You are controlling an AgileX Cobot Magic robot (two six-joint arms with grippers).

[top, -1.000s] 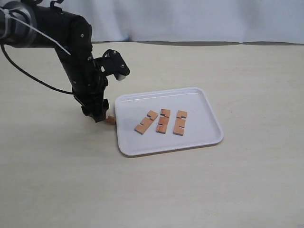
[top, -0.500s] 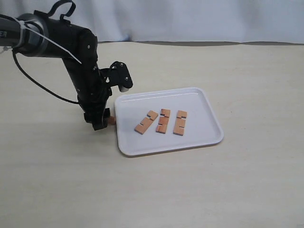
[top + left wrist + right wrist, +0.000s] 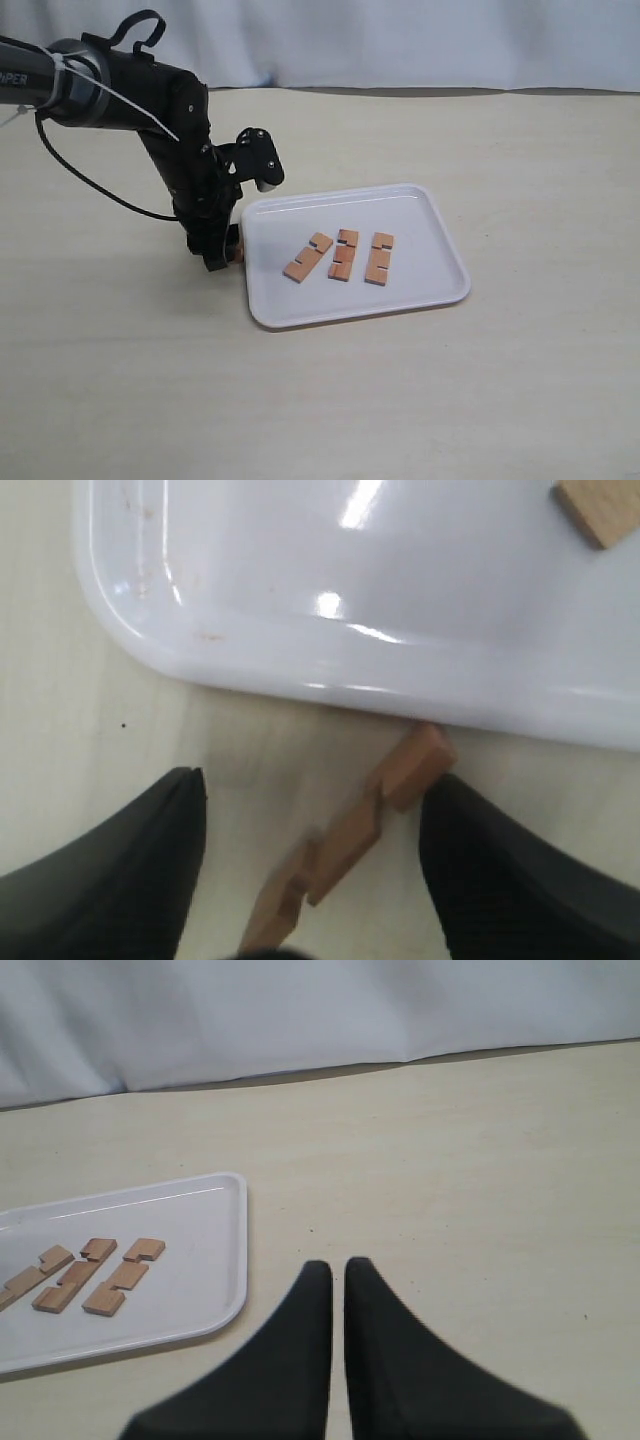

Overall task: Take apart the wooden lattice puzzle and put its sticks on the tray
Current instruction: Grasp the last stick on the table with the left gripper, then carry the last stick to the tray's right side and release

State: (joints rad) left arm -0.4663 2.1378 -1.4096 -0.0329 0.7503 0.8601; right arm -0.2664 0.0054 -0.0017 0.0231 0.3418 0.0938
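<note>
No assembled lattice puzzle shows, only loose sticks. Three reddish-brown notched sticks [image 3: 344, 254] lie side by side on the white tray [image 3: 440, 230]. A fourth stick [image 3: 236, 254] lies on the table against the tray's left rim. In the left wrist view this stick [image 3: 360, 830] runs slantwise between the fingers, one end touching the tray [image 3: 300, 600]. My left gripper [image 3: 215, 258] [image 3: 315, 780] hangs open over it, low above the table. The right gripper [image 3: 338, 1268] is shut and empty over bare table, to the right of the tray [image 3: 200, 1260]; it is outside the exterior view.
The light beige table [image 3: 400, 400] stretches all round the tray. A white cloth backdrop [image 3: 400, 40] closes off the far edge. A black cable [image 3: 90, 180] trails from the left arm over the table.
The left arm has shifted right toward the tray's left rim, bringing the gripper over the loose stick. The sticks on the tray have stayed put.
</note>
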